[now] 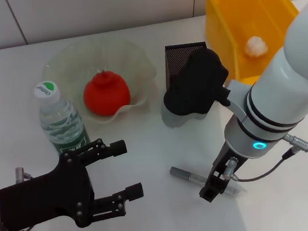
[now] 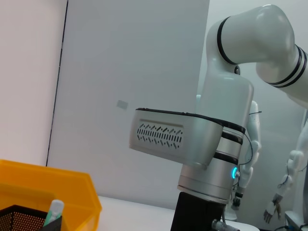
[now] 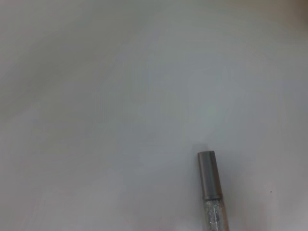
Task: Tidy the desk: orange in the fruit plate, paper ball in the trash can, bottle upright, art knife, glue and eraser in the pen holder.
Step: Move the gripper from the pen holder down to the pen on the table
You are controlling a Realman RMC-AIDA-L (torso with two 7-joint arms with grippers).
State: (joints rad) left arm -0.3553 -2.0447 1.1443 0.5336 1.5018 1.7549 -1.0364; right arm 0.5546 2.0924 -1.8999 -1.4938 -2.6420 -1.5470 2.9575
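One art knife (image 1: 190, 174), a slim grey-capped stick, lies on the white desk (image 1: 148, 166) under the right gripper (image 1: 216, 183), which is lowered onto its far end; whether those fingers have closed cannot be told. By the look of things most of the tidying is done: one orange (image 1: 105, 94) sits in the one fruit plate (image 1: 137, 56), one paper ball (image 1: 255, 46) rests in the one trash can (image 1: 227, 25), and one bottle (image 1: 61, 120) stands upright beside the plate. One pen holder (image 1: 178, 58) waits behind the right arm, a capped tube showing inside it in the left wrist view. No eraser is visible. The left gripper (image 1: 119, 177) hovers near the bottle, fingers spread, holding nothing.
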